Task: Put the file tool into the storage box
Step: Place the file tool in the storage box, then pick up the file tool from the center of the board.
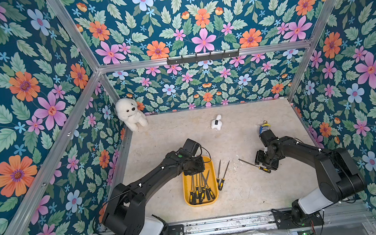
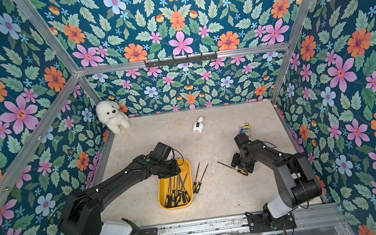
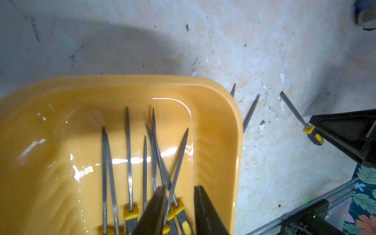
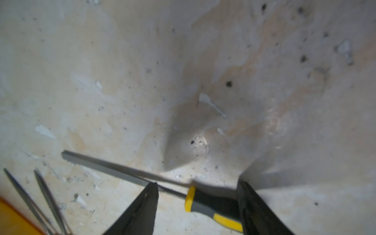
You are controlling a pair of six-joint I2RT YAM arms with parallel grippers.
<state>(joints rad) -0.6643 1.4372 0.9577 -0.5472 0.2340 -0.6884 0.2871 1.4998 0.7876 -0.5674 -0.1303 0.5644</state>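
left gripper [image 3: 180,188] jaws slightly apart over storage box [image 3: 219,105], boxed file [image 3: 179,162] in gap; right gripper [image 4: 197,183] jaws wide, table file [image 4: 207,201] handle between, unclamped

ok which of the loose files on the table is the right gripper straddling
The lone file: its black-and-yellow handle sits between the open jaws of the right gripper. The other two files lie side by side next to the yellow tray.

Hidden beneath the left arm [image 1: 155,175] [image 2: 121,177] in both top views: far end of storage box [image 1: 202,203] [image 2: 177,206]; cropped in left wrist view: file handles [image 3: 131,215].
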